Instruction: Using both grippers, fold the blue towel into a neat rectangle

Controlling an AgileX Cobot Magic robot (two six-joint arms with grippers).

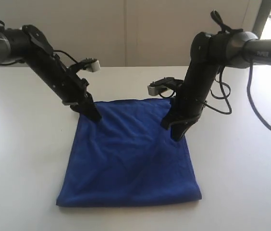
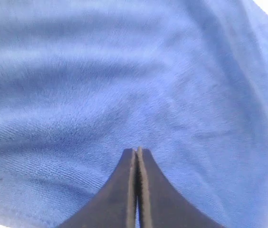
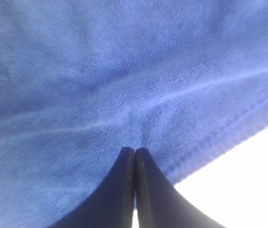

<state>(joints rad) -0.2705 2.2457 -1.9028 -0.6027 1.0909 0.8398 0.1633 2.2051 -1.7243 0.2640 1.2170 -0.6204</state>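
Note:
The blue towel (image 1: 126,163) lies flat on the white table (image 1: 25,144) as a roughly square, doubled shape with soft wrinkles. My left gripper (image 1: 96,117) points down at the towel's far left corner with its tips above the cloth. My right gripper (image 1: 177,138) hovers above the towel near its right edge. In the left wrist view the left gripper (image 2: 137,149) has its jaws almost shut above the towel (image 2: 124,71), with no cloth showing between them. In the right wrist view the right gripper (image 3: 135,149) is shut, its tip above the towel (image 3: 100,71) close to the stitched hem, where creases meet.
Black cables (image 1: 222,101) hang from the right arm above the table's right side. Bare white table (image 3: 248,190) runs beside the towel's hem. A pale wall (image 1: 135,33) stands behind the table's far edge.

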